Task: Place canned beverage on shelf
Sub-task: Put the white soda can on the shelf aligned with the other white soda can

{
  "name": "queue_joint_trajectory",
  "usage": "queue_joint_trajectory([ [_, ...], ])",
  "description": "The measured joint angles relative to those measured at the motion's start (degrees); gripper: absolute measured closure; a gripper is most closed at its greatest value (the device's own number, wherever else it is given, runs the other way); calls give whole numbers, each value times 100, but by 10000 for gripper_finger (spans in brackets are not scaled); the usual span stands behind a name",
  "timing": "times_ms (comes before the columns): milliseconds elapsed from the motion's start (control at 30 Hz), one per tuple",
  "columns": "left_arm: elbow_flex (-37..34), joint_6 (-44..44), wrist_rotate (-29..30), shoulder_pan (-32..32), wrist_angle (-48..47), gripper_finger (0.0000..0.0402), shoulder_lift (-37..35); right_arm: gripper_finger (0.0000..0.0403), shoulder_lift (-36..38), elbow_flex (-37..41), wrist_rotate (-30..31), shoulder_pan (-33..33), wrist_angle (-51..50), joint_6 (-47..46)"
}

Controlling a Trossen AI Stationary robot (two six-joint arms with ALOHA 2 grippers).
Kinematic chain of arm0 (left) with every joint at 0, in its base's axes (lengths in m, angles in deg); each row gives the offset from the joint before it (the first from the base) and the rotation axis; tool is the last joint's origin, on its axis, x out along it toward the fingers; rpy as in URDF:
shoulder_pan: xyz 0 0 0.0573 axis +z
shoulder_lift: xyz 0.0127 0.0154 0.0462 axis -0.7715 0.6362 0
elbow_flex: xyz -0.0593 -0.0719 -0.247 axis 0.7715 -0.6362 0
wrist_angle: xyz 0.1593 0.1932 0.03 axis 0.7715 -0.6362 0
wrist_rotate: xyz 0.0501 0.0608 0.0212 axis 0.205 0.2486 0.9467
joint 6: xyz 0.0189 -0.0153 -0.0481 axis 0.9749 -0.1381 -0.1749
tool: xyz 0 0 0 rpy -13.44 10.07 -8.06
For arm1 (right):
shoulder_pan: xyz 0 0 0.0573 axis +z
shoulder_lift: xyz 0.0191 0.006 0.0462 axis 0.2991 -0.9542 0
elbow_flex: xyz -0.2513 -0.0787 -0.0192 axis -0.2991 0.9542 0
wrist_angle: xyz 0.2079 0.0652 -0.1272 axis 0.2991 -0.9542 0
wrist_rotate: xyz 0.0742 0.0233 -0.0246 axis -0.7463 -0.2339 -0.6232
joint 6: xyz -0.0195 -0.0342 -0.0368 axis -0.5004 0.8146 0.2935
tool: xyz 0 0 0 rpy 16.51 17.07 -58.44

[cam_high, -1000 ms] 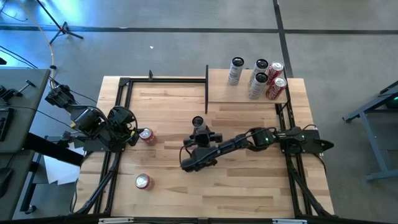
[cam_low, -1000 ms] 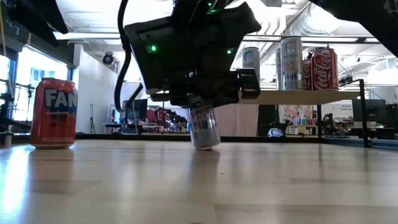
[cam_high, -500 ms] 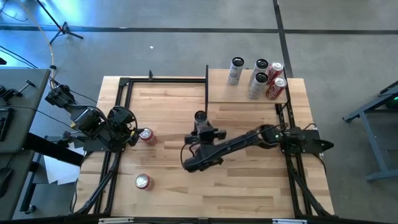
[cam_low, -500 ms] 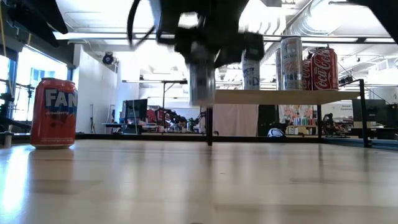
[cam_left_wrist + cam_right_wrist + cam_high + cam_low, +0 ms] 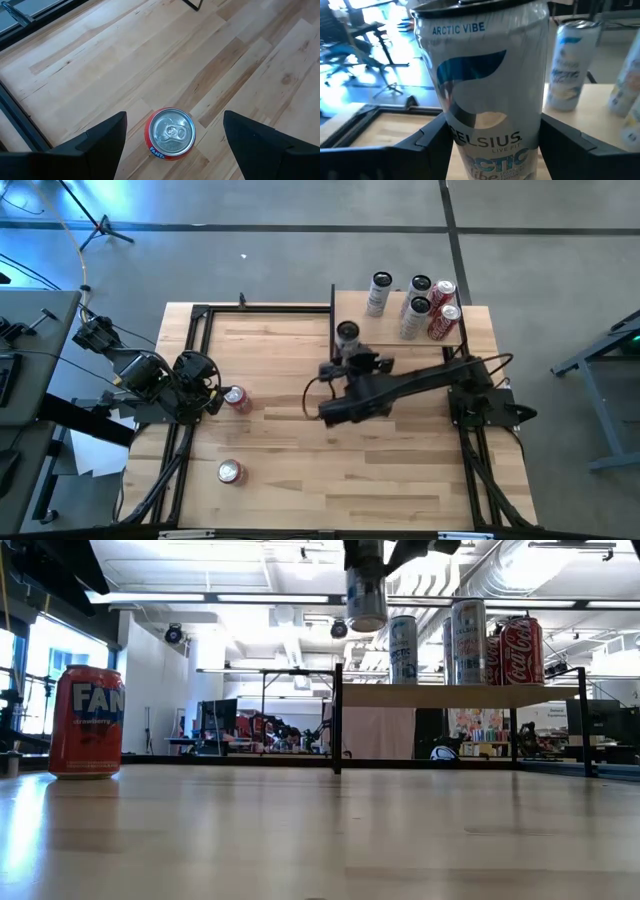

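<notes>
From the front of the table, the closest thing is a red can [image 5: 231,471] standing alone at about 7 o'clock on the wooden table [image 5: 270,490].

A bit farther back, at about 9 o'clock, stands an orange-red can [image 5: 237,399] that reads "FANTA" by its rim when seen from above. From low down its side shows big white letters "FAN" and the small word "strawberry". The left gripper [image 5: 172,142] hangs over this can with its two dark fingers wide apart, one on each side. They are not touching it.

Near the middle of the table, the right gripper [image 5: 350,358] holds a tall silver can [image 5: 487,85] up in the air. The fingers squeeze it on both sides. The can reads "ARCTIC VIBE" near the top, then "CELSIUS" and "LIVE FIT" lower down. It hangs just by the near left corner of the shelf [image 5: 395,330], higher than the shelf board.

The shelf sits far back at about 1 o'clock. Five cans stand on it. Two are red and read "Coca-Cola" [image 5: 521,638]. The other three are tall and pale [image 5: 378,294], and one shows the word "ARCTIC".
</notes>
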Motion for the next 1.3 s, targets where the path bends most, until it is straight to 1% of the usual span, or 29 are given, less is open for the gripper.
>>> queue_joint_trajectory([
  [167,0,0,0,0,0,92,0,167,309,355,-331,-231,6,-245],
  [300,0,0,0,0,0,92,0,167,467,849,-98,-304,10,-509],
  [400,0,0,2,0,2,92,0,167,590,1348,-67,-359,0,-765],
  [533,0,0,2,0,0,92,0,167,648,1969,211,-381,-1,-1407],
  [633,0,0,2,0,0,92,0,167,679,2333,314,-391,6,-1882],
  [733,0,0,2,0,2,92,2,167,725,2588,407,-414,24,-2157],
  [833,0,0,2,0,4,92,2,167,848,2736,494,-451,17,-2125],
  [1000,0,0,2,0,2,92,0,167,1029,2764,647,-521,10,-1385],
  [1100,0,0,2,0,4,92,1,167,1074,2764,638,-563,3,-1125],
  [1300,0,0,2,0,0,92,0,167,1074,2764,624,-666,8,-1122],
])
